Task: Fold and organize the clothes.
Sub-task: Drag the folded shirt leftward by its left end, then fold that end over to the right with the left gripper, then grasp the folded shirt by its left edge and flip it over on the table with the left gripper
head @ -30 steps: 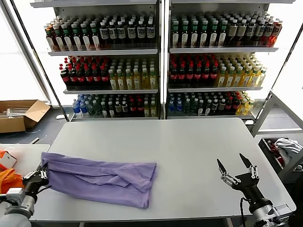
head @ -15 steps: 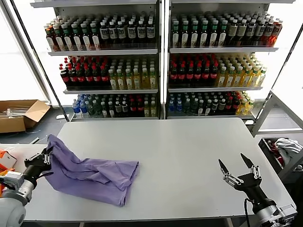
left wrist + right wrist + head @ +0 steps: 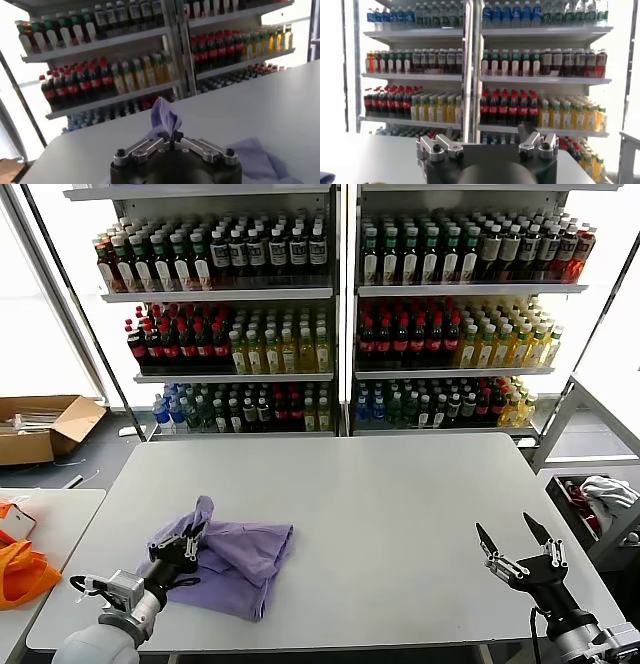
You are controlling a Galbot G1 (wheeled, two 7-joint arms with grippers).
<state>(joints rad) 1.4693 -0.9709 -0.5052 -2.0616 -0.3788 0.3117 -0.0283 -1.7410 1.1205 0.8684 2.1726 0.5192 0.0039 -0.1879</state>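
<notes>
Behind, tall shelves [image 3: 340, 304] packed with rows of bottles. Nearer, a wide grey desk [image 3: 400, 514]. Lying bunched on the desk's front left part, the lavender T-shirt [image 3: 240, 559], one corner lifted into a peak. At that peak, left tool [image 3: 185, 542] closed tight, pinching a fold of the shirt; seen in the left wrist view as fabric [image 3: 165, 117] standing up from between closed fingers. Over the desk's front right corner, well apart from the shirt, right tool [image 3: 520, 542], fingers spread wide, holding nothing.
</notes>
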